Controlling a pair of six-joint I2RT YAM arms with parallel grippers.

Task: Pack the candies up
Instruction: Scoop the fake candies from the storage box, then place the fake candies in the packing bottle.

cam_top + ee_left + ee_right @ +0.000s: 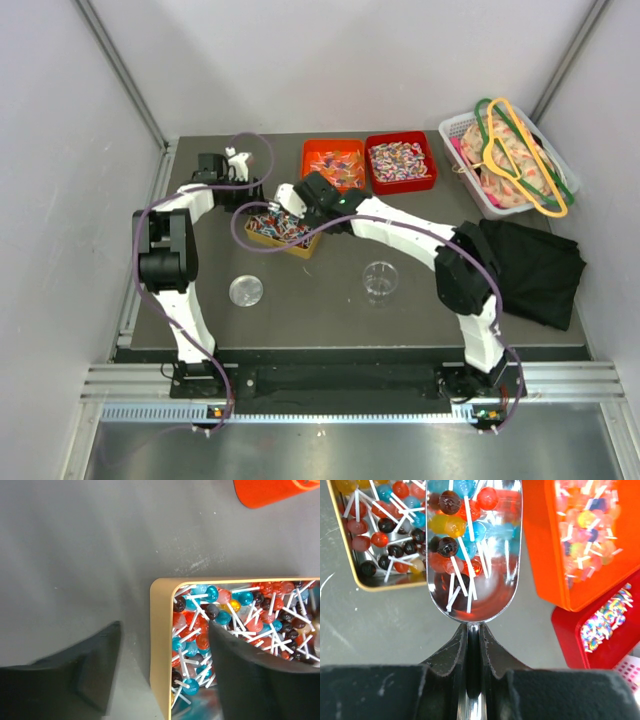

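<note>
Pinches the thin handle of a metal scoop (pixel 487 597) between the pressed-together fingers of the right tool (pixel 473 642). Carries a load of lollipops (pixel 451 525) in the bowl: red, blue, yellow and dark heads on white sticks, heaped toward the top of the right wrist view. Runs straight up that frame, handle at the bottom and open mouth at the top. Overlaps the right side of the tan tin (pixel 346 550) at upper left, with the orange bin (pixel 545 555) and the red bin (pixel 567 630) off to the right.

Straddles the tin's rim with the left tool (pixel 164 630), spread wide: one finger outside over the bare tabletop (pixel 100 555), the other inside above the remaining lollipops. Cannot tell whether either finger touches the wall. Looks like bracing the tin.

Turns, for the coming move, on the clear cup (pixel 380 280). Stands in the lower middle of the top view, down and right of the scoop, so behind the handle end rather than ahead of the mouth. Calls for swinging the mouth round toward the lower frame before tipping. Lies nearer the right arm than the left. Leaves the round lid (pixel 245 291) well apart at lower left.
</note>
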